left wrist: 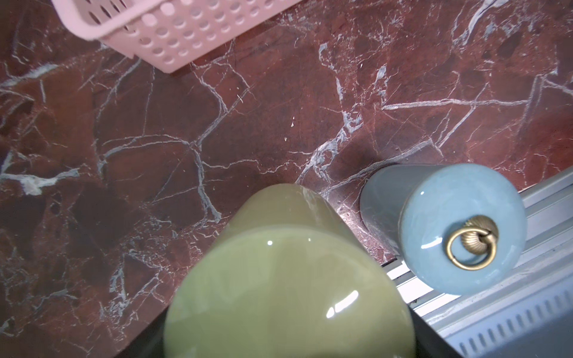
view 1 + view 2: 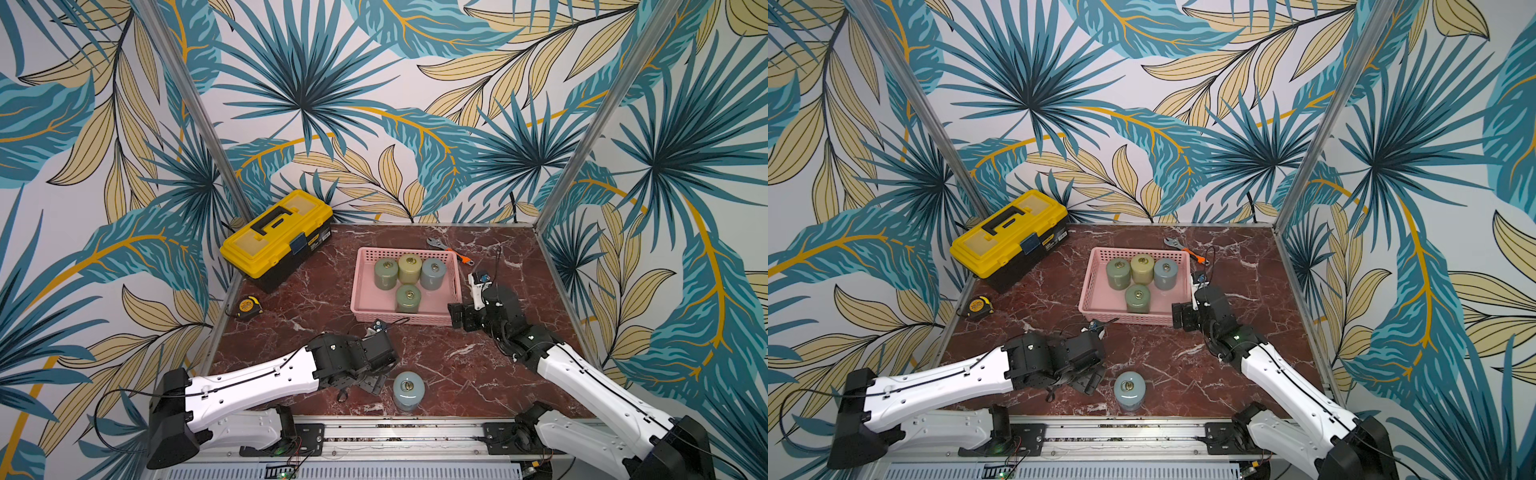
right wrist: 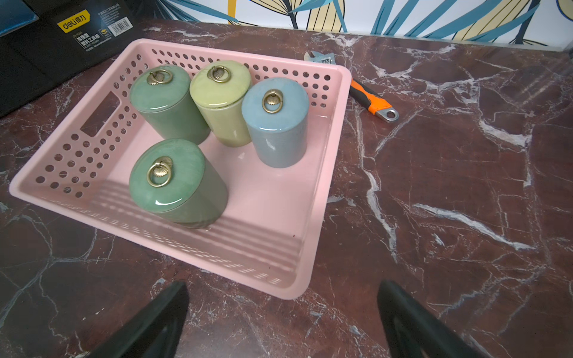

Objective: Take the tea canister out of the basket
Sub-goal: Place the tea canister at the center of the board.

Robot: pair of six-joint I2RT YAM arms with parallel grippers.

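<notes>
Left gripper: the left gripper (image 2: pixel 368 383) sits low over the near part of the marble table (image 2: pixel 478 365). In the left wrist view it looks clenched around an olive-green tea canister (image 1: pixel 288 279), with a black finger at each side of it.
Olive-green tea canister: it is outside the basket, close to the table's near edge. It is hidden under the left wrist in both top views. Whether its base rests on the table cannot be told.
Pale blue tea canister: the pale blue tea canister (image 2: pixel 408 390) stands upright on the table just right of the held one, with a small gap between them. A brass ring lies on its lid.
Right gripper: the right gripper (image 3: pixel 282 294) has its jaws spread wide and holds nothing. It is just beside the basket's near right corner.
Basket: the pink basket (image 2: pixel 456 286) is at mid-table and holds four upright canisters.
Far row: a dark green canister (image 2: pixel 386 274), a yellow-green canister (image 2: pixel 410 269) and a blue-grey canister (image 2: pixel 433 273) stand from left to right, close together.
Near spot: a green canister (image 2: pixel 408 298) stands alone nearer the front wall.
Toolbox: the yellow toolbox (image 2: pixel 276 232) is shut, in the far left corner.
Tape measure: the tape measure (image 2: pixel 248 306) lies at the left edge.
Wrench: the adjustable wrench (image 2: pixel 451 249) lies beside the basket's far right corner.
</notes>
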